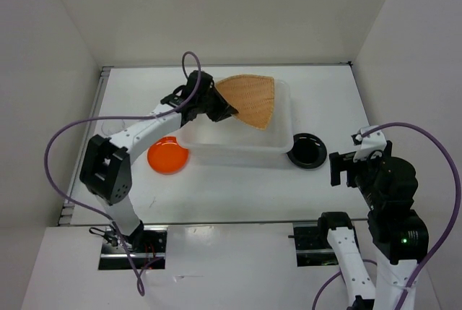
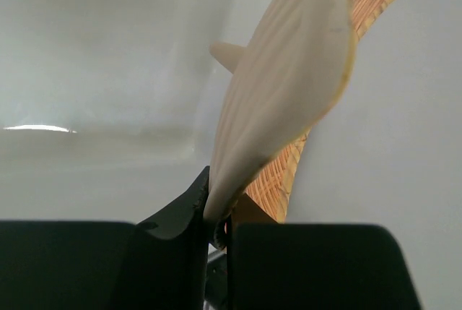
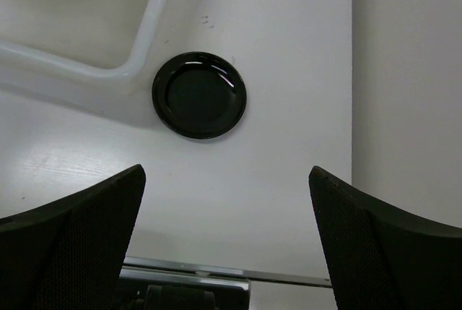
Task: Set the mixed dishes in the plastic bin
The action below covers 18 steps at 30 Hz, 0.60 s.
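My left gripper is shut on the near-left edge of the tan woven plate and holds it tilted over the back of the white plastic bin. In the left wrist view the plate stands on edge, pinched in the gripper, with the bin's wall behind. The orange dish lies on the table left of the bin. The black dish lies at the bin's right corner. My right gripper is open and empty, just right of the black dish. A faint clear shape may be the cup.
White walls close in the table on the left, back and right. The bin's corner sits close to the black dish. The left arm's purple cable loops over the left side. A metal strip marks the table's near edge.
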Each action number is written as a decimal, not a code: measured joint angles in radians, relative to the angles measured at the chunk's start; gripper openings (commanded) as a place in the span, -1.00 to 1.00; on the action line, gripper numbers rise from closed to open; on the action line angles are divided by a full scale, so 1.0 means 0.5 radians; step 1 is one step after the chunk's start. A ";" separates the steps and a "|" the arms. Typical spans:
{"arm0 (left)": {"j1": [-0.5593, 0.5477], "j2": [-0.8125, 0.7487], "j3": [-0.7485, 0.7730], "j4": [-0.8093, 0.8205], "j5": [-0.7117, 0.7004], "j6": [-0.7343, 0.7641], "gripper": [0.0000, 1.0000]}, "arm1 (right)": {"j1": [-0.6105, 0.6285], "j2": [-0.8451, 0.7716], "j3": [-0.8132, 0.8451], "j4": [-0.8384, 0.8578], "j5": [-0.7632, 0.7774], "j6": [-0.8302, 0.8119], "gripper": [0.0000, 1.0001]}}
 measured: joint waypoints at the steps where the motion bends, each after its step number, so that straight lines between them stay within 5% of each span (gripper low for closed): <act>1: 0.004 0.076 0.028 0.002 -0.007 -0.008 -1.00 | 0.000 -0.014 -0.006 0.006 0.019 0.014 0.96; 10: -0.043 0.389 0.155 0.092 -0.019 -0.069 -1.00 | 0.000 -0.085 -0.020 0.063 0.143 0.100 0.96; 18: -0.103 0.464 -0.050 0.253 -0.076 -0.144 -1.00 | 0.000 -0.105 -0.022 0.080 0.174 0.112 0.96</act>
